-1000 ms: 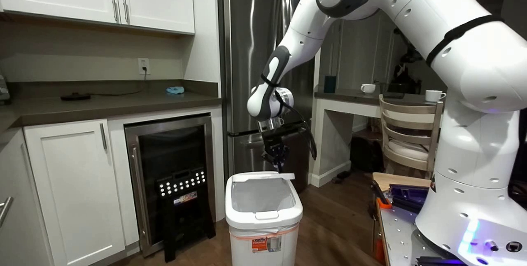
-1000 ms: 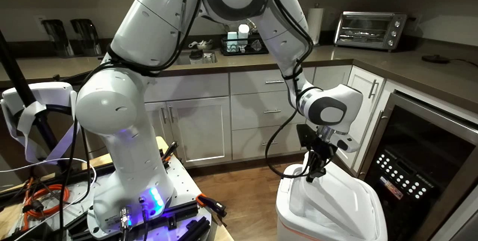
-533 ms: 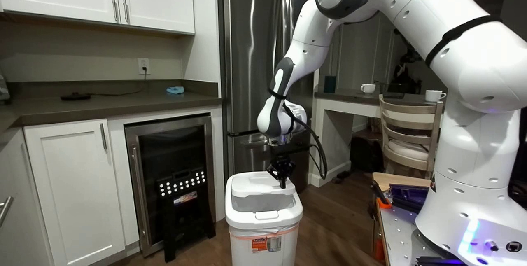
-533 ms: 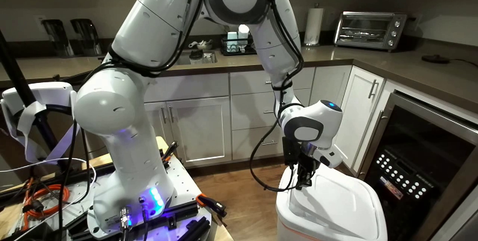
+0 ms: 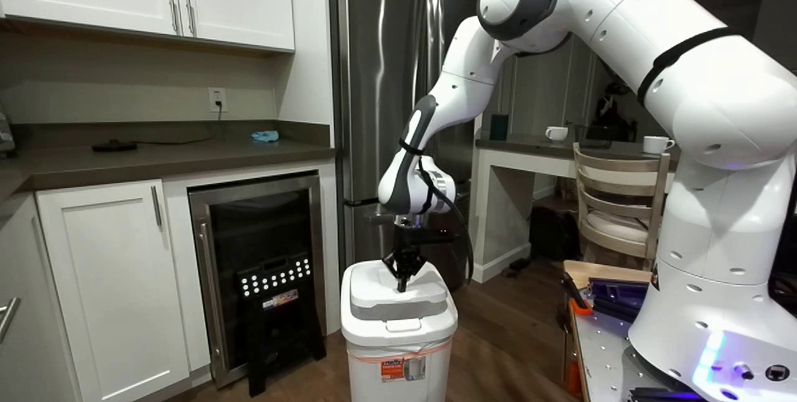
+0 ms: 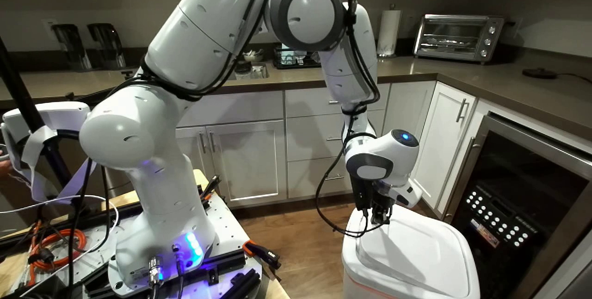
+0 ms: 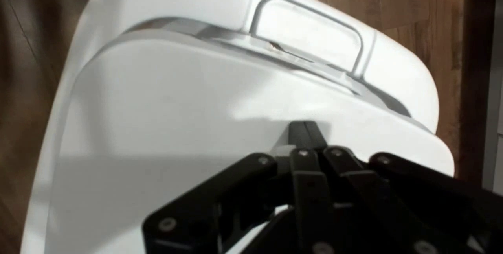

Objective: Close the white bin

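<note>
Nearby, a black step stool with white dots (image 5: 277, 279) stands in front of a dark-glass, steel-framed appliance (image 5: 261, 218), close to the white, rounded-rectangular plastic bin (image 5: 400, 338); a stainless-steel refrigerator (image 5: 380, 84) rises behind it in an exterior view. Well apart from the bin, a black-and-orange hand tool (image 6: 264, 253) juts past the edge of the perforated metal table (image 6: 227, 223) under the white robot arm (image 6: 203, 44). A thin black cable (image 6: 318, 195) loops down from the arm and, in an exterior view, passes in front of the bin. The white plastic lid (image 5: 375, 290) lies nearly down, a narrow gap showing along its front edge. Above it the black two-fingered gripper (image 7: 307, 134) points downward, fingers together, tips at the lid's upper face; whether they press it is unclear.
</note>
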Motion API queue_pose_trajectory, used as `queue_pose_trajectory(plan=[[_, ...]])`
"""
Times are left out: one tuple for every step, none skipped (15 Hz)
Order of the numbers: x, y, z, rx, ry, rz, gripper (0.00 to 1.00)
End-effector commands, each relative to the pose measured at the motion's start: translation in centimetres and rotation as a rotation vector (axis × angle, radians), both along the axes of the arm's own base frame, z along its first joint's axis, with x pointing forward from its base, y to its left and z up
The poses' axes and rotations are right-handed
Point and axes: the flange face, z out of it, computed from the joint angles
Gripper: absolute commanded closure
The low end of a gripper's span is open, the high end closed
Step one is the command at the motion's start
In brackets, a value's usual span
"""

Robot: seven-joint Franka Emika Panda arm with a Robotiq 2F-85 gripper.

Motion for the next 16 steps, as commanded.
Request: queue_pose_trajectory(plan=[[0.0, -2.2, -4.3, 0.013, -0.056, 0.04, 1.0], [-0.3, -2.6, -5.6, 0.01, -0.058, 0.048, 1.0], [-0.6, -3.2, -6.9, 0.004, -0.058, 0.059, 1.0], [-1.0, -3.5, -7.9, 0.004, -0.059, 0.062, 1.0], [-1.2, -3.7, -8.7, 0.003, -0.065, 0.07, 1.0], [-1.3, -3.5, -8.7, 0.005, -0.073, 0.078, 1.0], [-0.5, -3.9, -7.6, 0.005, -0.075, 0.082, 1.0], [-0.1, -4.0, -6.8, -0.01, -0.074, 0.093, 1.0], [0.1, -3.8, -6.1, -0.012, -0.072, 0.106, 1.0], [0.9, -3.6, -4.7, -0.023, -0.067, 0.121, 1.0], [1.6, -3.3, -3.4, -0.041, -0.064, 0.145, 1.0], [2.4, -3.1, -1.9, -0.063, -0.063, 0.165, 1.0], [3.2, -3.0, -0.6, -0.083, -0.061, 0.181, 1.0], [4.0, -2.8, 1.0, -0.107, -0.051, 0.198, 1.0], [4.7, -2.5, 2.3, -0.127, -0.042, 0.213, 1.0], [5.3, -2.1, 4.0, -0.144, -0.016, 0.22, 1.0]])
